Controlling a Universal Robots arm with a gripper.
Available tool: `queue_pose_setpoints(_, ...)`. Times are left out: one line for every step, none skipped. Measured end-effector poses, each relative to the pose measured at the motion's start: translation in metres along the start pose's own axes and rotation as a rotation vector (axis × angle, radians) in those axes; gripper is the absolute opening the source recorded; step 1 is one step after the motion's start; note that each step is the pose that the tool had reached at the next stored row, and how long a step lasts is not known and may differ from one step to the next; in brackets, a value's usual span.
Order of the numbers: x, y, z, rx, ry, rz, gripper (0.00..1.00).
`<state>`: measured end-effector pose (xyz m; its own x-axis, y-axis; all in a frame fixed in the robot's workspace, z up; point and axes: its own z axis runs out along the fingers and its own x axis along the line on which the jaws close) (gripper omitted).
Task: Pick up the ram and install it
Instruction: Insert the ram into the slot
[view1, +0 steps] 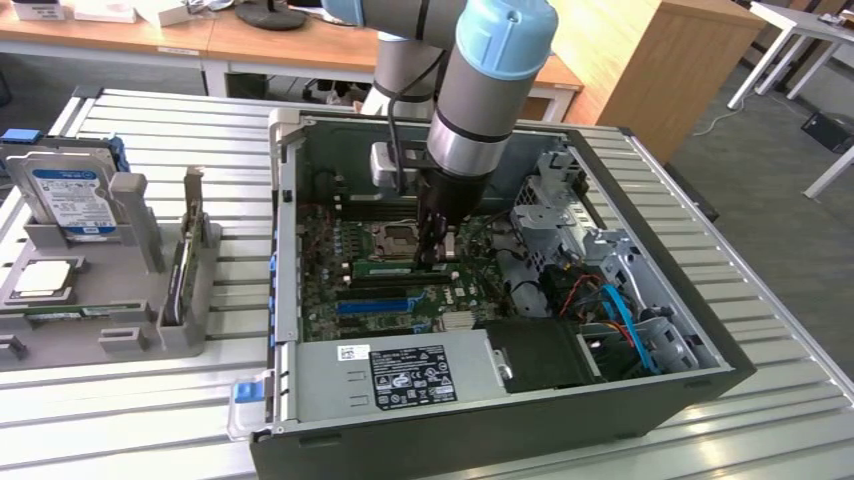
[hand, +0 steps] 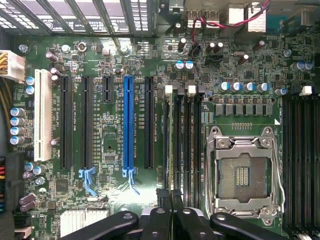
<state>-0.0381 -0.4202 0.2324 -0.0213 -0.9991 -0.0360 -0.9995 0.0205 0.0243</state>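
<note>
table: ribbed bare metal | case: matt dark metal | holder: matt grey plastic | desk: smooth wood

1. Robot arm reaches down into an open computer case lying on a slatted metal table
2. Gripper sits low over the motherboard, just beside the processor socket
3. Power supply with a black label sits along the case's near edge
4. Off to the exterior view's left, a grey rack holds a blue-labelled hard drive and an upright card
</note>
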Motion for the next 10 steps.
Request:
queue_pose_setpoints(0.0000, 0.0000, 0.0000, 0.0000, 0.0000, 0.000, 0.12)
queue_pose_setpoints(0.0000, 0.0001, 0.0000, 0.0000, 0.0001, 0.000, 0.12)
queue_pose_setpoints(0.0000, 0.0004, 0.0000, 0.0000, 0.0002, 0.000, 0.12)
queue_pose_setpoints(0.0000, 0.0004, 0.0000, 0.0000, 0.0002, 0.000, 0.12)
queue_pose_setpoints(0.0000, 0.0004, 0.0000, 0.0000, 0.0001, 0.000, 0.12)
queue_pose_setpoints(0.0000, 0.0004, 0.0001, 0.0000, 0.0000, 0.000, 0.12)
queue_pose_setpoints(0.0000, 0.0004, 0.0001, 0.0000, 0.0000, 0.000, 0.12)
queue_pose_setpoints(0.0001, 0.0005, 0.0003, 0.0000, 0.0001, 0.000, 0.12)
queue_pose_setpoints(0.0001, 0.0005, 0.0007, 0.0000, -0.0001, 0.000, 0.12)
queue_pose_setpoints(0.0001, 0.0005, 0.0007, 0.0000, 0.0001, 0.000, 0.12)
